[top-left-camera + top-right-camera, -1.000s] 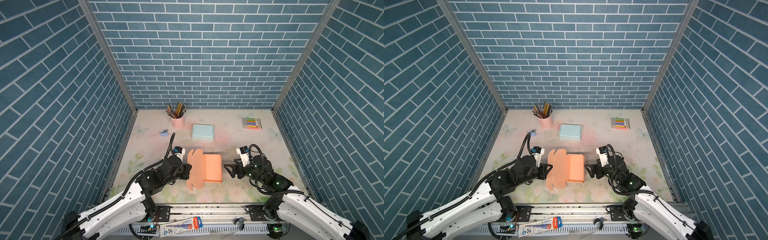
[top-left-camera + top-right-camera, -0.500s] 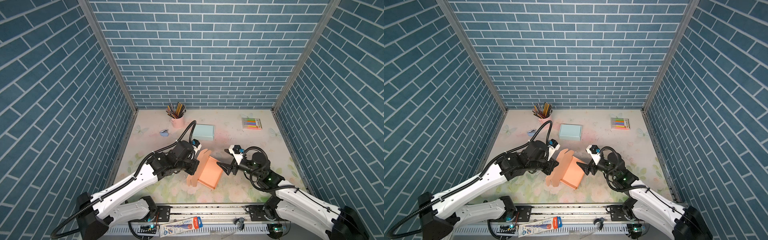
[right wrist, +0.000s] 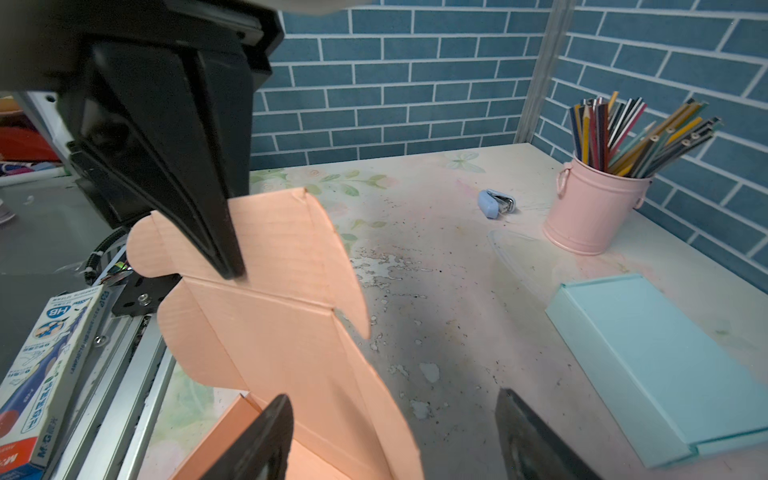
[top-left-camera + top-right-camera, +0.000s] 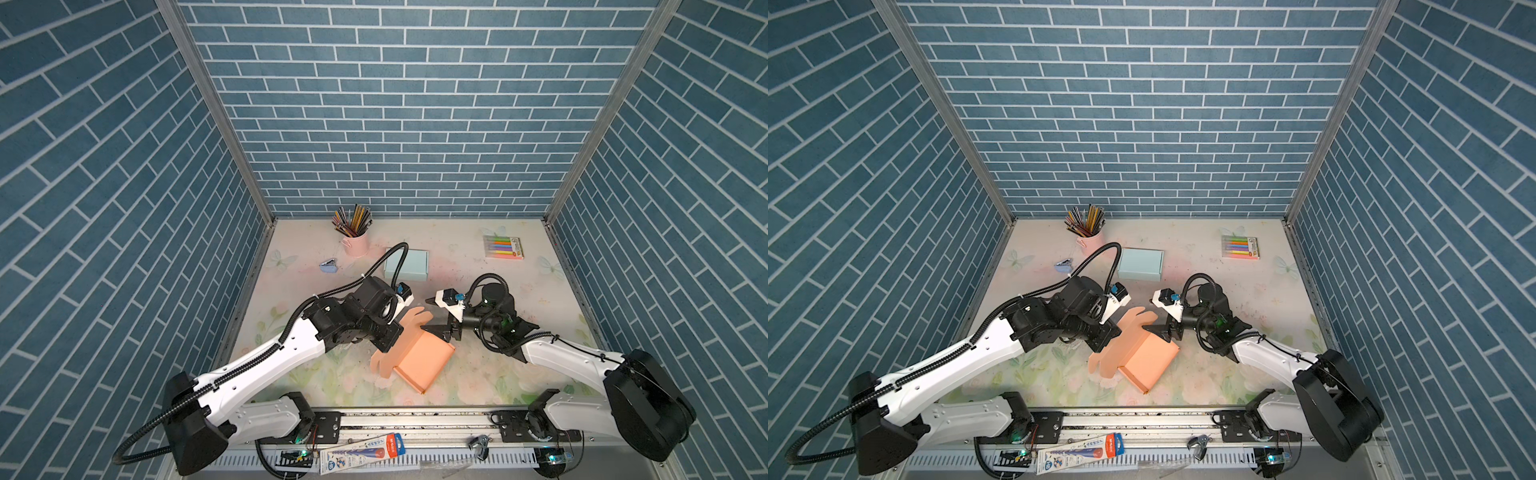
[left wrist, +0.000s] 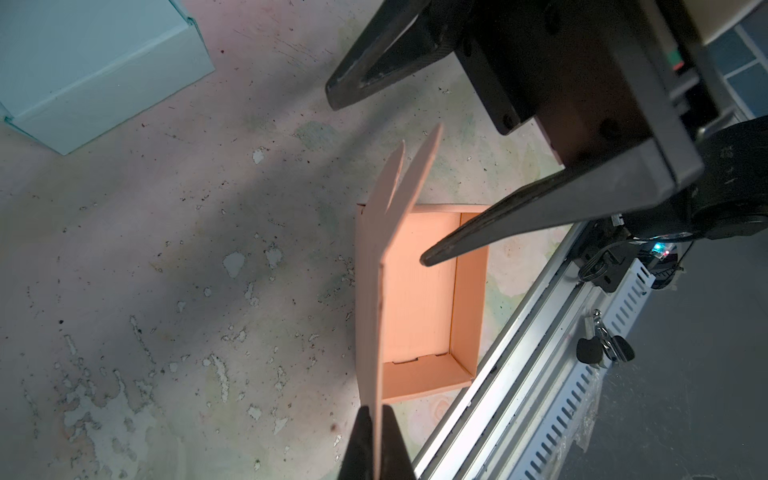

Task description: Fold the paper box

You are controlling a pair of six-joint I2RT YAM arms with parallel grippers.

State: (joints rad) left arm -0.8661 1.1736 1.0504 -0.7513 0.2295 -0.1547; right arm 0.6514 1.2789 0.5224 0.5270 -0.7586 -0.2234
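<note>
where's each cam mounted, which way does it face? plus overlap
Top views: stereo head above the front rail, looking down at the table; left arm, right arm, left gripper and right gripper at the orange box.
Left wrist: on left arm, looks down past own shut fingers pinching the lid; right gripper open opposite.
Right wrist: on right arm, faces the pencil cup corner; own open fingertips, left gripper on the lid.
Shared: blue box in both wrist views.

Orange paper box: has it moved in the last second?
Yes. The orange paper box has turned: its edges, once parallel to the light blue box, now run skewed, one corner pointing toward the front rail.
</note>
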